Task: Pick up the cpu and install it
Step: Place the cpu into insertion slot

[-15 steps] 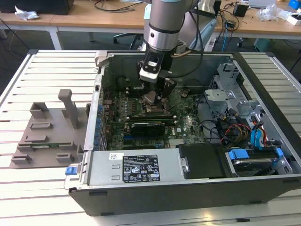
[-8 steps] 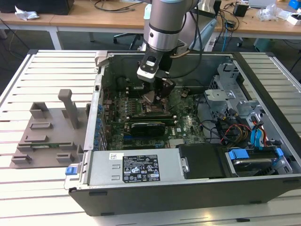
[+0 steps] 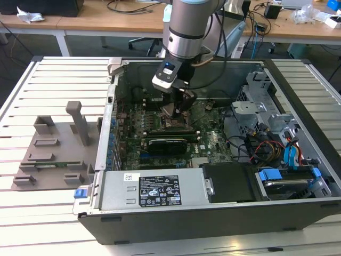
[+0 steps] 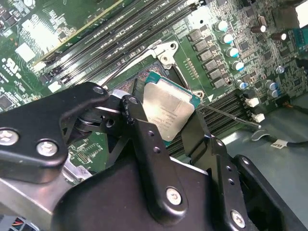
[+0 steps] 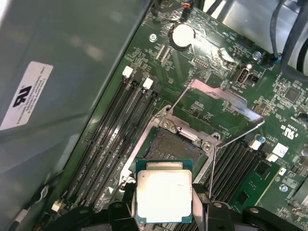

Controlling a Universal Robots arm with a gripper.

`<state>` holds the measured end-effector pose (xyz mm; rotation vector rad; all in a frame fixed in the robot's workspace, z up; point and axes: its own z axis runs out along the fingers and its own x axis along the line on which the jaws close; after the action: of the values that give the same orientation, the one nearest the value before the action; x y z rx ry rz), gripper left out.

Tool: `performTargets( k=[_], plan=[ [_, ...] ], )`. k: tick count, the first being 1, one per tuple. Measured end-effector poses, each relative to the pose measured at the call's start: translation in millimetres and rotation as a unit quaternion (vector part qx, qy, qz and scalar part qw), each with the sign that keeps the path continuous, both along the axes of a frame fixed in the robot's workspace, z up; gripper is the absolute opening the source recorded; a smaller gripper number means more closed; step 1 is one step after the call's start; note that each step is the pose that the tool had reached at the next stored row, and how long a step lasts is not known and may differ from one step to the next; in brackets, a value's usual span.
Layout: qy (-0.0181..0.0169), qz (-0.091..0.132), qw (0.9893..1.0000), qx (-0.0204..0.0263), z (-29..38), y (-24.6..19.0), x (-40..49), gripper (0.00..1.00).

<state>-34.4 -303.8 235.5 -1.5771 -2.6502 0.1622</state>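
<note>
My end effector grasps the cpu by its edges. The cpu hangs near the open socket, not seated.

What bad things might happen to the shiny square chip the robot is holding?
The gripper pinches the cpu just by its edges above the open socket, so it might slip and fall onto the socket's tiny contacts. In the second wrist view the cpu looks tilted, so it may land crooked. The thin lever stands close beside the gripper and might get bumped.
</note>
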Motion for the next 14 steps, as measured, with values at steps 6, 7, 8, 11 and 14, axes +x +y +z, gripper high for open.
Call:
performTargets(
  k=[6,7,8,11,14],
  plan=[
    [0.0,-0.032,0.9995,0.0,-0.4,0.0,0.0,0.55],
    [0.0,-0.038,0.9993,0.0,-0.4,0.0,0.0,0.55],
    [0.0,-0.042,0.9991,0.0,-0.5,0.0,0.0,0.55],
    [0.0,-0.056,0.9984,0.0,-0.7,0.0,0.0,0.55],
    [0.0,-0.071,0.9974,0.0,-0.9,0.0,0.0,0.55]
  ],
)
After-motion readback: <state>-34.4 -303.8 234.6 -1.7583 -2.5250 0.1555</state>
